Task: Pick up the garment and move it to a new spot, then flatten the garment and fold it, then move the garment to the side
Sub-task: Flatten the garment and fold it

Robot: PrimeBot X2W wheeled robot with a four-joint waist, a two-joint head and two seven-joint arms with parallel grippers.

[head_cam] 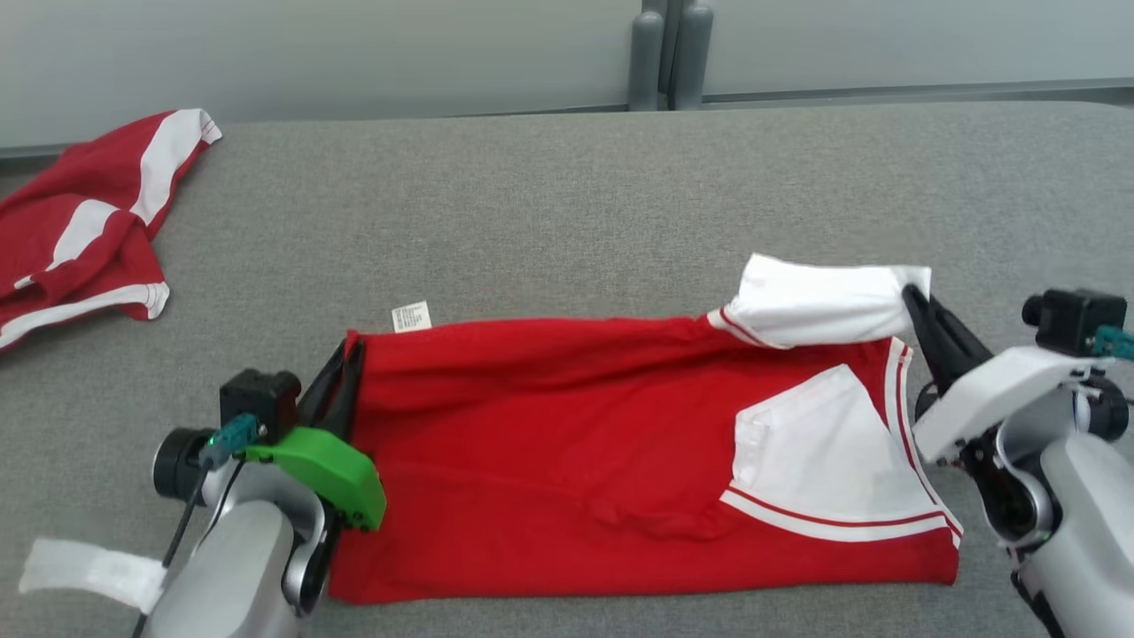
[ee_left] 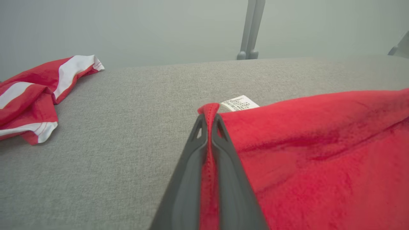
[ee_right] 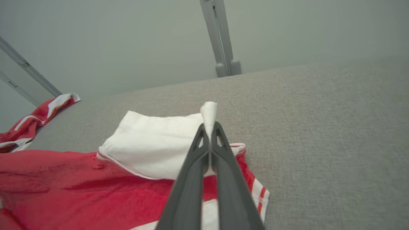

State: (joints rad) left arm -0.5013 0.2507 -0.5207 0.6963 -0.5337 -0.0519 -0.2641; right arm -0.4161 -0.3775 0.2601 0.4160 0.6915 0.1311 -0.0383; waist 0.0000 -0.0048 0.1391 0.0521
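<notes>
A red garment (head_cam: 567, 443) with white panels and a white sleeve (head_cam: 824, 301) lies folded in a long strip across the grey table. At its far left corner my left gripper (head_cam: 350, 350) is shut on the red hem (ee_left: 209, 140), beside a small white label (ee_left: 239, 103). On the other side, my right gripper (head_cam: 912, 297) is shut on the tip of the white sleeve (ee_right: 153, 145), whose corner sticks up past the fingertips (ee_right: 209, 127). That sleeve is raised a little over the red cloth (ee_right: 80, 188).
A second red and white garment (head_cam: 84, 221) lies crumpled at the table's far left edge, also seen as a red heap (ee_left: 32, 95). A grey post (head_cam: 669, 53) stands behind the table. Bare grey table (head_cam: 567, 195) stretches beyond the strip.
</notes>
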